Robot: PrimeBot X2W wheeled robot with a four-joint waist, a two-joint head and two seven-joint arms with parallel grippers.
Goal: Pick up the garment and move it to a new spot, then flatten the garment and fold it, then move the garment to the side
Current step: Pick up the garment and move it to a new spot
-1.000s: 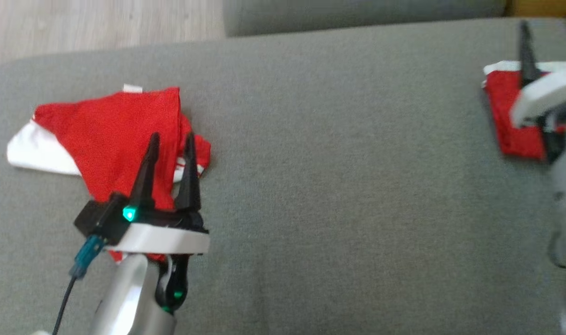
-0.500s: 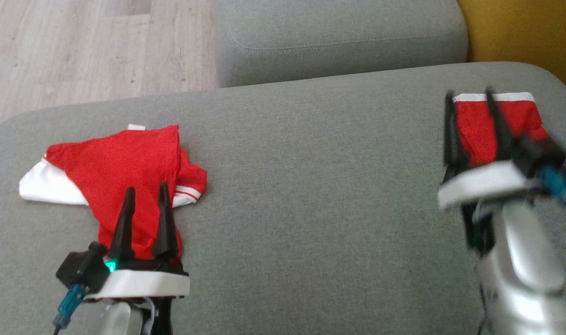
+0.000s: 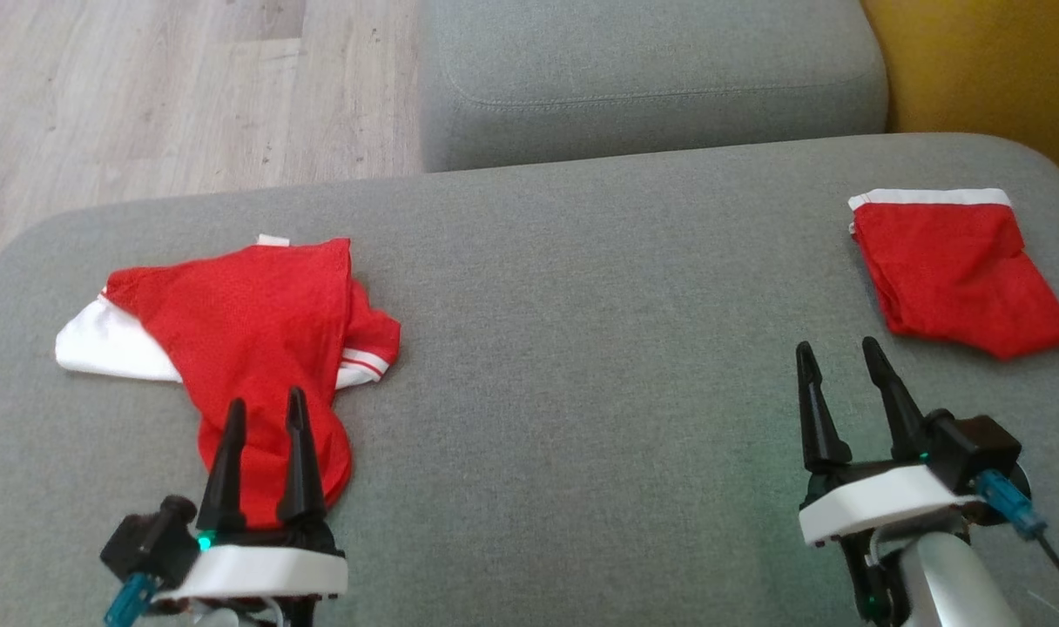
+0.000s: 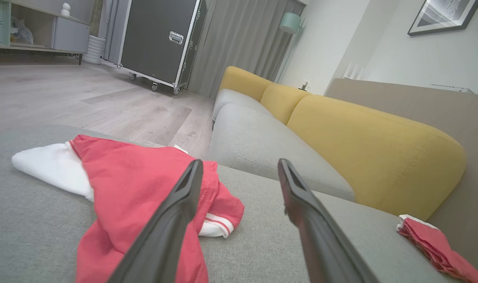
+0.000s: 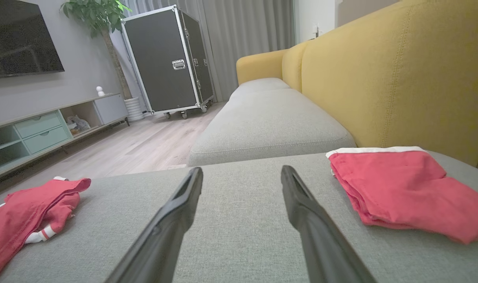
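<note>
A crumpled red and white garment lies on the left of the grey cushion. It also shows in the left wrist view and the right wrist view. My left gripper is open over its near end, and in its own wrist view the left gripper has nothing between its fingers. A folded red garment with a white band lies flat at the far right. My right gripper is open and empty, just short of it and to its left.
A second grey seat cushion adjoins the far edge. The yellow backrest rises at the right. Wooden floor lies beyond the cushion's left and far edges. A black wheeled case stands across the room.
The head camera has shifted. My right gripper has drawn back off the folded red garment towards the near edge, leaving it lying flat. My left gripper has pulled back to the crumpled garment's near end.
</note>
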